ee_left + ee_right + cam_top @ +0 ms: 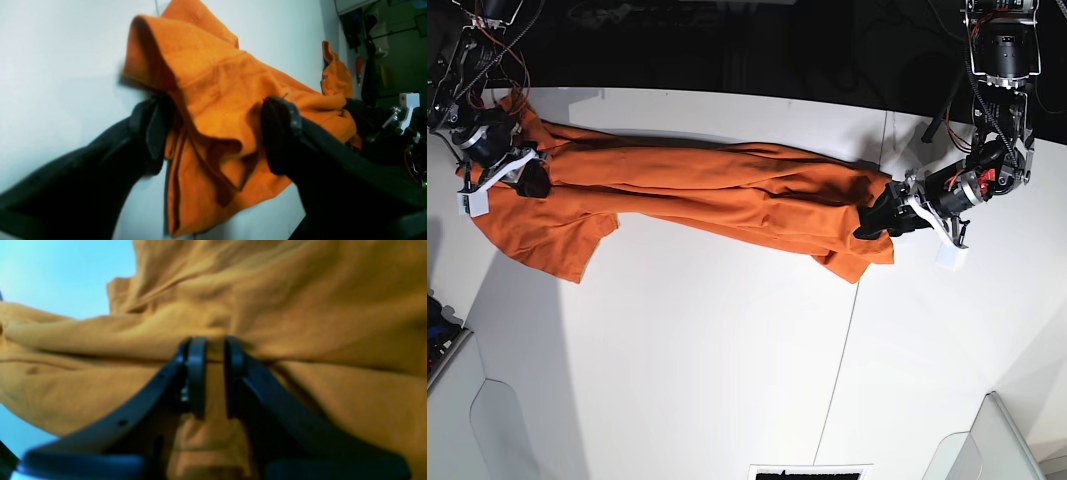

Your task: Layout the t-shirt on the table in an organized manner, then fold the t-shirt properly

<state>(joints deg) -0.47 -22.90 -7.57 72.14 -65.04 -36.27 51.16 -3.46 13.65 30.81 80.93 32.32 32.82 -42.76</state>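
Note:
The orange t-shirt (727, 195) lies stretched in a long, bunched band across the back of the white table (677, 350). At its right end, my left gripper (874, 218) stands open. In the left wrist view its fingers (156, 126) are wide apart, with loose folds of the t-shirt (206, 76) lying between them. At the shirt's left end is my right gripper (530, 183). The right wrist view shows that gripper (215, 350) slightly open over the t-shirt (300, 306). One short sleeve (557, 240) spreads flat on the table below it.
A thin dark seam (847, 350) runs across the table, front to back, under the shirt's right end. The table's back edge (727, 97) is just behind the shirt. Stands and cables (373, 40) sit beyond the table's edge.

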